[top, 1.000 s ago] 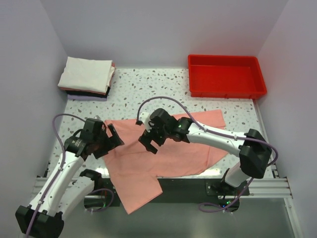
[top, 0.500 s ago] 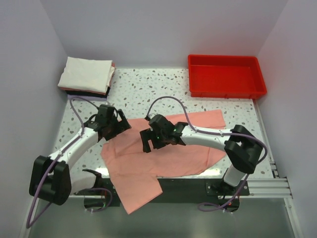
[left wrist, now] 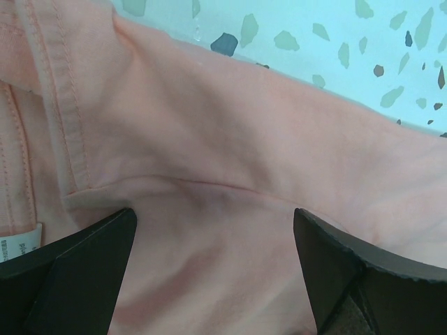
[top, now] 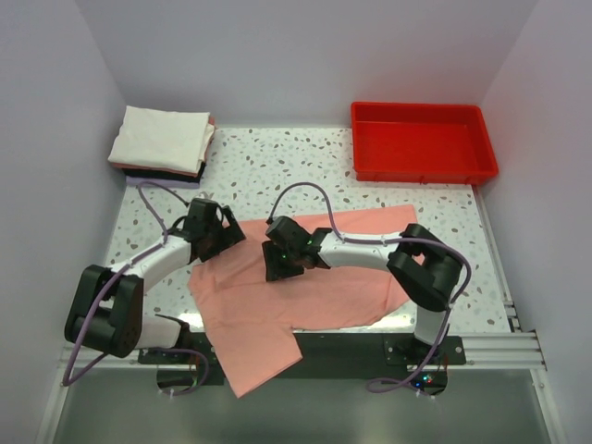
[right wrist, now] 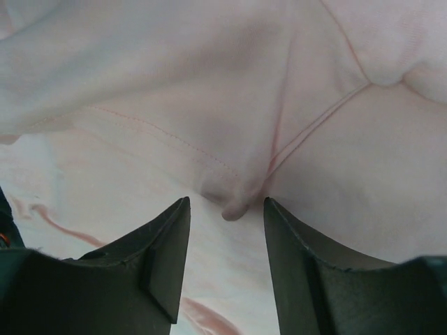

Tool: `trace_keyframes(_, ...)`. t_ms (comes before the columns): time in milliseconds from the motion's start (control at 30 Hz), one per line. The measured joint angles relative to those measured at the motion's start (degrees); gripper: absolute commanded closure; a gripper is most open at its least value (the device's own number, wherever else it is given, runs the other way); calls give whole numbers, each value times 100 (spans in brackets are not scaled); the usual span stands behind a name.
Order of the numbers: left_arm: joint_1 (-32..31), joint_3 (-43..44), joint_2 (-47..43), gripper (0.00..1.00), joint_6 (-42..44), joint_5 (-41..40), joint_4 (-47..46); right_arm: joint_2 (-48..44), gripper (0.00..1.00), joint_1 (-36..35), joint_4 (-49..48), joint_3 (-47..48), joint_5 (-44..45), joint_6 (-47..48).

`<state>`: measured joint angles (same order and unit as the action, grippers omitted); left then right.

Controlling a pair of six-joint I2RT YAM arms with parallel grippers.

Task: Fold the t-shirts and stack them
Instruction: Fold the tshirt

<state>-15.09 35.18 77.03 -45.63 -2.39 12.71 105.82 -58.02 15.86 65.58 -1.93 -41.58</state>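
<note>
- The salmon-pink t-shirt is lying spread on the tabletop, nearer the arm bases than the red tray and mostly to its left. One part is hanging over the near edge. The folded stack is sitting well left of the red tray, along the same back wall.
- Your right fingers are standing narrowed around a small pucker of cloth, with gaps still showing, so nothing is being pinched yet. If you are closing on so little fabric, you are risking a slip, or a grab of the top layer only.
- Your left fingers are gaping wide over a seam beside the neck label, gripping nothing. If you are lifting with the right alone, the shirt is likely dragging and bunching rather than folding.
- The overhanging part is adding weight, and a weak pinch is likely losing the shirt toward the edge farthest from the red tray.
- Compared with a second earlier, your left arm is now reaching further toward the red tray's side, its fingers over the shirt's edge. Your right fingers are now lower on the cloth and narrower than the wide spread they showed then.
</note>
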Motion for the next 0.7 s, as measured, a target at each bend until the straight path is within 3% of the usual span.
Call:
trace_keyframes(100, 13, -48, -13, 0, 4, -24, -125, 76, 60, 0, -20, 42, 0, -50)
trace_keyframes(167, 20, -72, -13, 0, 20, -44, -192, 103, 71, 0, -2, 42, 2, -85)
trace_keyframes(367, 44, -105, -13, 0, 22, -94, -289, 107, 87, -4, 26, 42, 166, -203)
trace_keyframes(467, 46, -109, -13, 0, 22, -107, -306, 107, 100, -4, 57, 42, 267, -232)
trace_keyframes(700, 55, -122, -15, 0, 24, -144, -334, 68, 100, -4, 179, 42, 334, -256)
